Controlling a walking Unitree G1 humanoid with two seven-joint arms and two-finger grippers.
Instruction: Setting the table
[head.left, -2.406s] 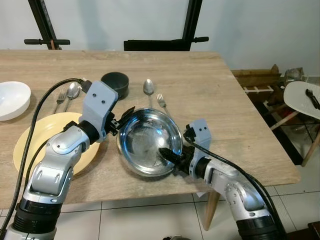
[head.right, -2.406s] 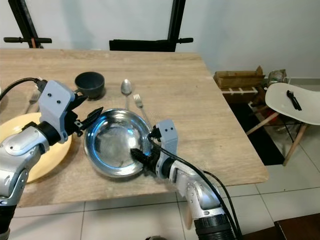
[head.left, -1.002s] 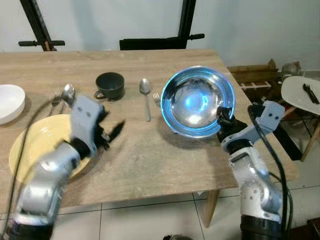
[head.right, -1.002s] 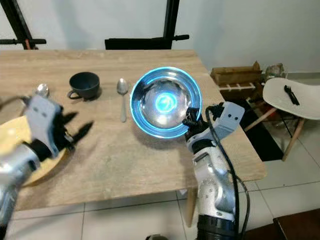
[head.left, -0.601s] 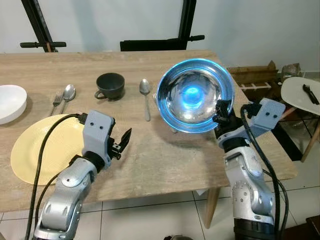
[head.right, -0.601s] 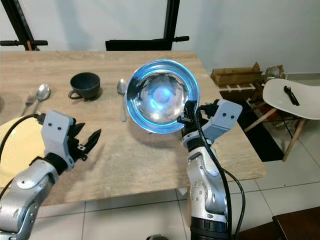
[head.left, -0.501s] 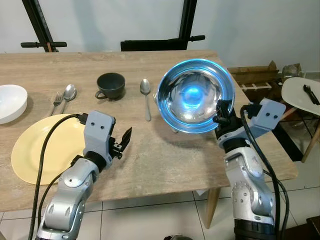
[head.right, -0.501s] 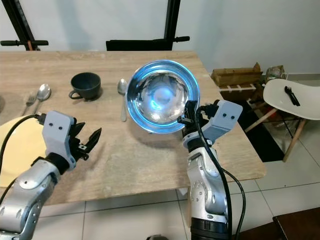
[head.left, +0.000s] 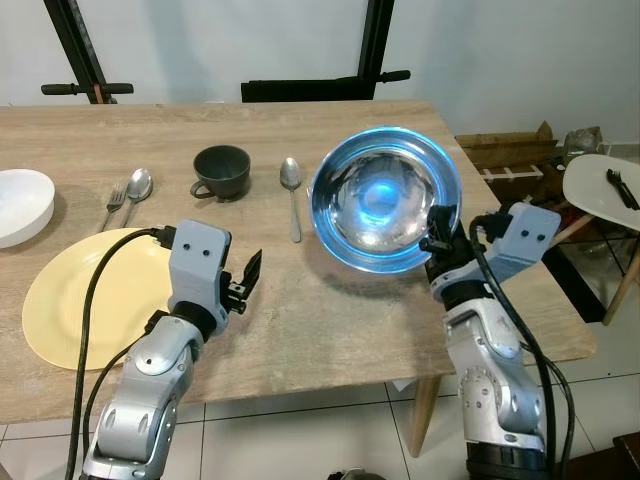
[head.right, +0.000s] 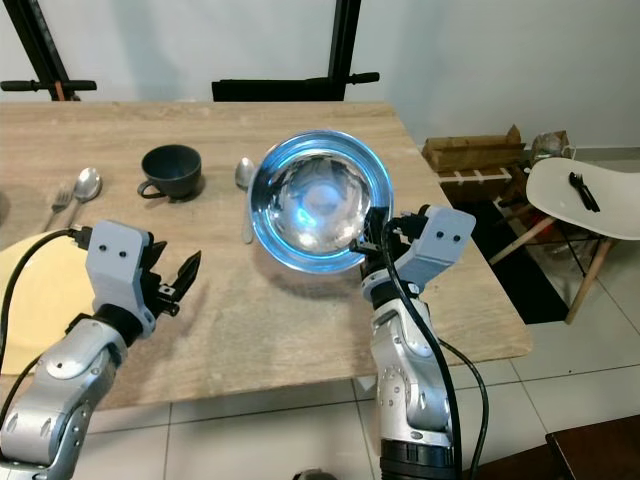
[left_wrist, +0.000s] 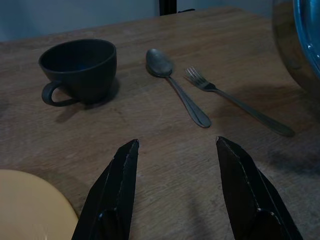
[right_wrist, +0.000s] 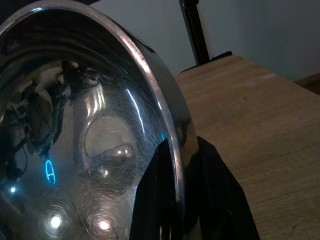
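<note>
**Steel bowl in the air, not yet placed**

Landmark: yellow plate (head.left: 75, 300), lying flat on the bench (head.left: 330, 330) at its near left.

Right end effector (head.left: 437, 222) is clamped on the rim of the steel bowl (head.left: 385, 210), one finger inside and one outside, as the right wrist view shows. The bowl is tilted and held above the bench, well to the right of the plate. Left end effector (head.left: 245, 280) hovers just right of the plate with fingers apart, holding nothing.

Already laid out: dark cup (head.left: 221, 171) beyond the plate to its right, then spoon (head.left: 291, 195) and fork (left_wrist: 235, 102) further right, the fork partly under the bowl. White bowl (head.left: 22, 203) beyond the plate to its left; a second fork and spoon (head.left: 135, 188) directly beyond it.

Judgement: setting partly done. The steel bowl must yet be set down; where it belongs cannot be told.
</note>
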